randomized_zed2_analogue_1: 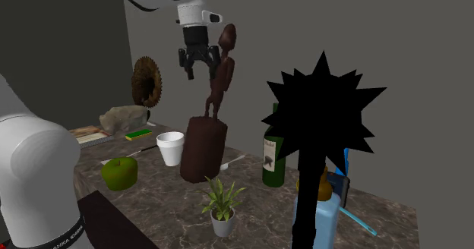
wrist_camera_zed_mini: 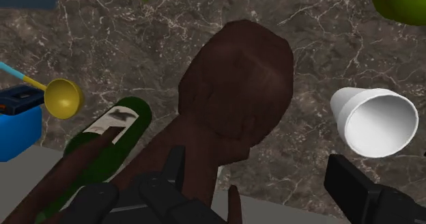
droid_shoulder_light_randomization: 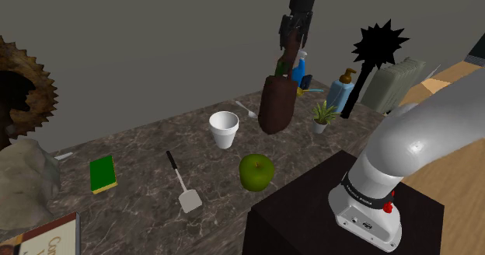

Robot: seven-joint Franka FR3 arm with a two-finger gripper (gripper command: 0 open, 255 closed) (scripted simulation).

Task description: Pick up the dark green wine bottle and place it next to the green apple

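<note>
Fingers (randomized_zed2_analogue_1: 197,71) spread apart, clasping nothing, and you hold them high beside the brown figurine's (randomized_zed2_analogue_1: 205,145) head. Dark green wine bottle (randomized_zed2_analogue_1: 274,162) upright on the worktop (randomized_zed2_analogue_1: 262,213), near the figurine, well apart from the green apple (randomized_zed2_analogue_1: 120,173).

Figure (wrist_camera_zed_mini: 235,86): brown, carved, looming over marbled counter (wrist_camera_zed_mini: 321,24).
Wine bottle (wrist_camera_zed_mini: 117,125): dark green, white label, partly hidden by figure.
Cup (wrist_camera_zed_mini: 375,120): white, apart from figure.

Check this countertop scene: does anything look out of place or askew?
Yes. The brown statue leans slightly instead of standing upright, its top right beside the open end effector, while the wine bottle stands upright nearby.
</note>
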